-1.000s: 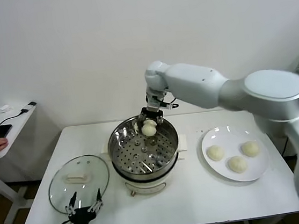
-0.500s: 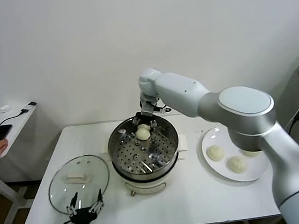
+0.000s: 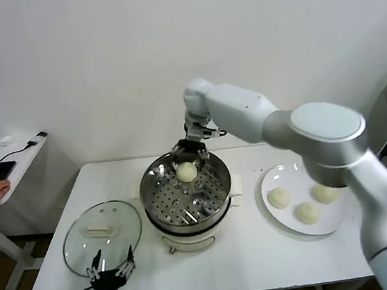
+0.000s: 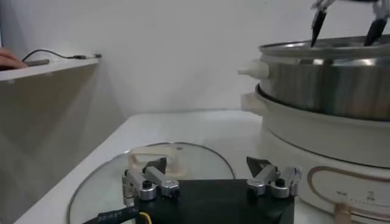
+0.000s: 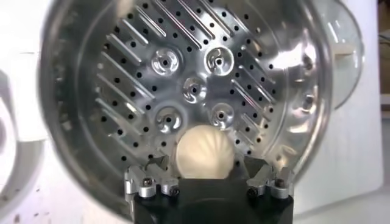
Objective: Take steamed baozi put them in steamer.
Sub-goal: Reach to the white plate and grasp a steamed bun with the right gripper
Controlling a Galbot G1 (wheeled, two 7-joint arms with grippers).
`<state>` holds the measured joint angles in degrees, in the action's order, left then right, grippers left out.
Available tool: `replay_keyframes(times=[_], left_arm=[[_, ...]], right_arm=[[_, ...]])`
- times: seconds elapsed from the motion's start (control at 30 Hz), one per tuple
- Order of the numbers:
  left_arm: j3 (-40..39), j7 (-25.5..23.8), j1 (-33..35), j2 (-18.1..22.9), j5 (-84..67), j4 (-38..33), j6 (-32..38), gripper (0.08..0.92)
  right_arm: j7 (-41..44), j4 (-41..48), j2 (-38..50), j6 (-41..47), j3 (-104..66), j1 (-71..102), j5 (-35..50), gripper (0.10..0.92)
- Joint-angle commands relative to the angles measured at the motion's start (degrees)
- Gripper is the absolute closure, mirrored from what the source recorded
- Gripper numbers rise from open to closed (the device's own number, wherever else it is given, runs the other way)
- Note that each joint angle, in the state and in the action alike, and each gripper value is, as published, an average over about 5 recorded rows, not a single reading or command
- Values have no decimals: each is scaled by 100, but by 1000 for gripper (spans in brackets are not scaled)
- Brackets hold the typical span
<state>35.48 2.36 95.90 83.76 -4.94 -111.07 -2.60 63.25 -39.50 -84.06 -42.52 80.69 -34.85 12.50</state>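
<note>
One steamed baozi [image 3: 186,172] lies on the perforated tray at the back of the steamer [image 3: 150,204]. My right gripper [image 3: 192,153] hovers just above it, open, its fingers on either side of the bun and not touching it. The right wrist view shows that baozi [image 5: 204,152] between the spread fingertips [image 5: 159,163] of my right gripper [image 5: 206,165], on the steamer's tray [image 5: 195,67]. Three more baozi [image 3: 278,197] rest on the white plate [image 3: 281,175] to the right. My left gripper [image 3: 111,273] waits open at the table's front left.
The round glass lid [image 3: 102,229] lies flat left of the steamer, just beyond my left gripper [image 4: 207,167]; it shows as the lid [image 4: 177,159] in the left wrist view beside the steamer [image 4: 329,79]. A side desk [image 3: 14,162] with a person's hand stands at far left.
My right gripper has opened and let go of the baozi, which now lies on the steamer's tray. The right arm shifted slightly over the pot's back. The left arm has stayed still.
</note>
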Motion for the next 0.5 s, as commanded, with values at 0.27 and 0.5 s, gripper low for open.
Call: replay_keyframes(times=[0.27, 0.5], left_arm=[[11, 1, -3, -38, -16, -33, 7, 177], [17, 0, -27, -37, -32, -29, 8, 177]], right_arm=[[-117, -2823, 2600, 3693, 2546, -2421, 2880, 202], [-477, -4003, 3633, 5133, 3316, -2455, 3018, 203]])
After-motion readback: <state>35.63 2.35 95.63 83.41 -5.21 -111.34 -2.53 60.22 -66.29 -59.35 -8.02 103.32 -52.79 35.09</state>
